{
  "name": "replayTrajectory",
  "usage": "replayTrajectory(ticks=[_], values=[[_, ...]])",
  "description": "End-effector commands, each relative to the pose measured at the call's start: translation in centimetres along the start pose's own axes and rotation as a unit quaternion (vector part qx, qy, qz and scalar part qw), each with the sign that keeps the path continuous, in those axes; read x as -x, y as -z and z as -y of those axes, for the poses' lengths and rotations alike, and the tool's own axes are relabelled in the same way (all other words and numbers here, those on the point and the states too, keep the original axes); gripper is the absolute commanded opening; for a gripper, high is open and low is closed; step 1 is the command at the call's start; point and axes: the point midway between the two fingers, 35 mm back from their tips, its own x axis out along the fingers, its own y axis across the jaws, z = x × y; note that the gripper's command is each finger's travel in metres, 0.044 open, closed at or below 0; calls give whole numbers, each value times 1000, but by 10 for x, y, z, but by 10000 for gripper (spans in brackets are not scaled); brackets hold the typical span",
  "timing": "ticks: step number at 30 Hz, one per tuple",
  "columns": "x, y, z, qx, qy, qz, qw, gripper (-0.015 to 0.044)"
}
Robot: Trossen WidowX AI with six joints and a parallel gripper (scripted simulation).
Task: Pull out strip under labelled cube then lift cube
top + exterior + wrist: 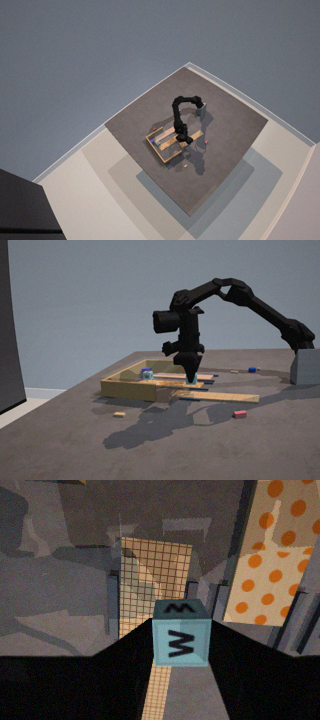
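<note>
My gripper is shut on a teal cube marked W and holds it a little above the table. Below it lies a grid-patterned strip, drawn out of the yellow tray onto the table. An orange-dotted strip and a pink strip lie partly in the tray. A second teal W cube and a purple cube sit at the tray's far end.
The arm's grey base block stands at the right. Small loose pieces lie on the table: a tan one, a red one, a blue disc.
</note>
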Motion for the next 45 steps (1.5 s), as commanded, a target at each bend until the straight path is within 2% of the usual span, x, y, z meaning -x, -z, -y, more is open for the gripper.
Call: replayTrajectory(ticks=[1, 9, 37, 45], values=[[12, 15, 6, -2, -3, 2, 1000, 0], [15, 24, 9, -2, -2, 2, 1000, 0], [13, 105, 36, 0, -2, 0, 1000, 0], [48, 105, 36, 1, -3, 0, 1000, 0]])
